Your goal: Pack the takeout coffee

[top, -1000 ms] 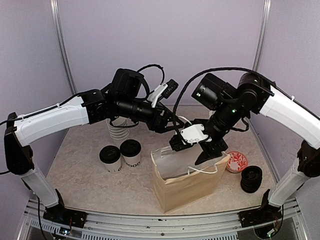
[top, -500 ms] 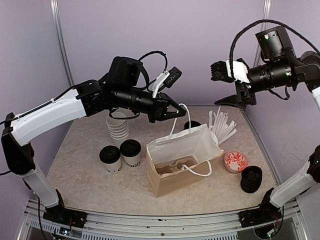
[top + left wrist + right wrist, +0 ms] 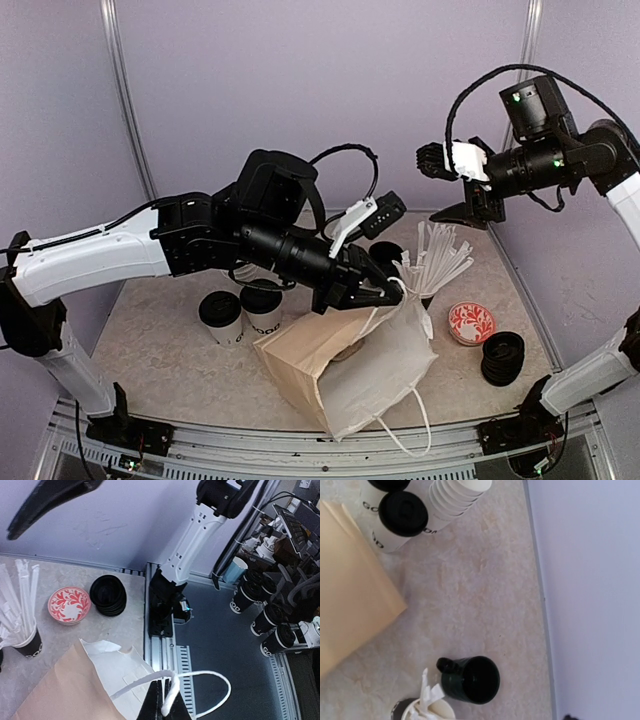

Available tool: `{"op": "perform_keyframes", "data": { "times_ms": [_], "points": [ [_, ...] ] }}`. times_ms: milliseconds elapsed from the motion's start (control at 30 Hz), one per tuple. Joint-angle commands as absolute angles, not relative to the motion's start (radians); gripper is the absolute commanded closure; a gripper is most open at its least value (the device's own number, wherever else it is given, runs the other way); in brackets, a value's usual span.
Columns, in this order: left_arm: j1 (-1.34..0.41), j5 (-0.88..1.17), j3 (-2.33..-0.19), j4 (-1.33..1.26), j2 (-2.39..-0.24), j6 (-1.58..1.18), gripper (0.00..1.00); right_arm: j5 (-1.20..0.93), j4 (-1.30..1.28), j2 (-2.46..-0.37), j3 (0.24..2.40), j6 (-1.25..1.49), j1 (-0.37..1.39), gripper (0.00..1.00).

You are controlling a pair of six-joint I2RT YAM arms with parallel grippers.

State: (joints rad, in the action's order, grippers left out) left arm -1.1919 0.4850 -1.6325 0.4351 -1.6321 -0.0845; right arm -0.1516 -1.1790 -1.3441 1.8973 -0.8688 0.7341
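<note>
The two lidded coffee cups stand just left of the paper bag, outside it. My left gripper is pinched tight on the bag's white handle, and the bag is tilted. Above and right of the bag, my right gripper hangs spread wide, holding nothing.

The left pincer, clamped on the white cord handle of the brown paper bag, is dragging it toward the black cup of white sticks, tipping the bag onto its side. The right pincer, earlier inside the bag, is hanging high beyond that cup.
</note>
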Motion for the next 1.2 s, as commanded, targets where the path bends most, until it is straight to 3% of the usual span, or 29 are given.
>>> {"op": "perform_keyframes", "data": {
  "times_ms": [0, 200, 600, 867, 1167],
  "points": [
    [-1.261, 0.463, -1.674, 0.425, -1.661, -0.102, 1.00, -0.141, -1.157, -1.303, 1.864, -0.848, 0.720, 0.30],
    [-1.296, 0.385, -1.708, 0.474, -1.673, -0.093, 1.00, -0.140, -1.159, -1.280, 1.853, -0.844, 0.719, 0.30],
    [-1.185, -0.090, -1.846, 0.743, -1.698, -0.003, 1.00, -0.257, -1.204, -1.284, 1.846, -0.902, 0.719, 0.31],
    [-1.096, -0.089, -1.783, 0.710, -1.664, 0.016, 1.00, -0.402, -1.267, -1.328, 1.743, -1.019, 0.719, 0.38],
    [-1.073, -0.073, -1.771, 0.728, -1.628, 0.005, 0.99, -0.377, -1.241, -1.329, 1.695, -1.090, 0.719, 0.36]
  ]
}}
